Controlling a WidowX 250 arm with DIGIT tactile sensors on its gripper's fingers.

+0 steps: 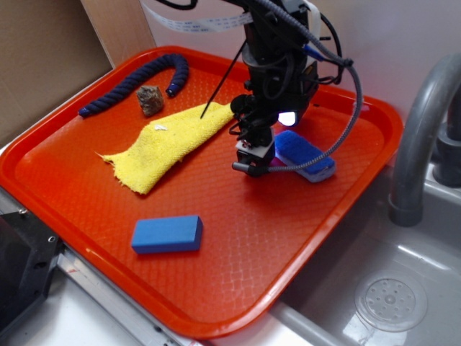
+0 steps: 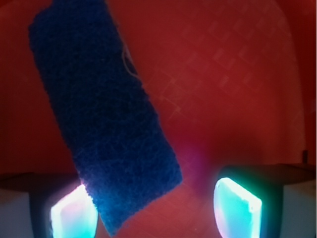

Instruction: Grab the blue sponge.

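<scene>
On the left side of the red tray [image 1: 86, 216], near the back, we see a dark blue rope [image 1: 137, 79] that bends like a hook, and a small grey stone [image 1: 150, 99] just beside it. Next comes a yellow cloth [image 1: 164, 143], soft and fuzzy, with a ragged corner. In front of it, well apart, lies a smooth blue block [image 1: 167, 234] with sharp edges; that is not the one we want. Farther right our gripper [image 1: 253, 155] hangs low over the tray, with black cables looping around it. Just to its right lies the blue sponge [image 1: 306, 155], with a rough dark blue top, a pale foam bottom and round corners. In the wrist view the gripper [image 2: 156, 210] is spread apart, with the near end of the blue sponge partly between its two glowing fingers [image 2: 74, 215]. There the blue sponge [image 2: 99, 109] looks long and woolly. It lies slanted, from the top left down to the bottom middle, and its near end touches or covers the edge of the left finger. So most of the sponge is ahead of us and off to that side, not in the gap. We think we must shift over and turn a little, so the fingers sit on both long sides, before we squeeze. On the far right, off the tray, are a grey sink [image 1: 403, 288] and a tap [image 1: 421, 144].
</scene>
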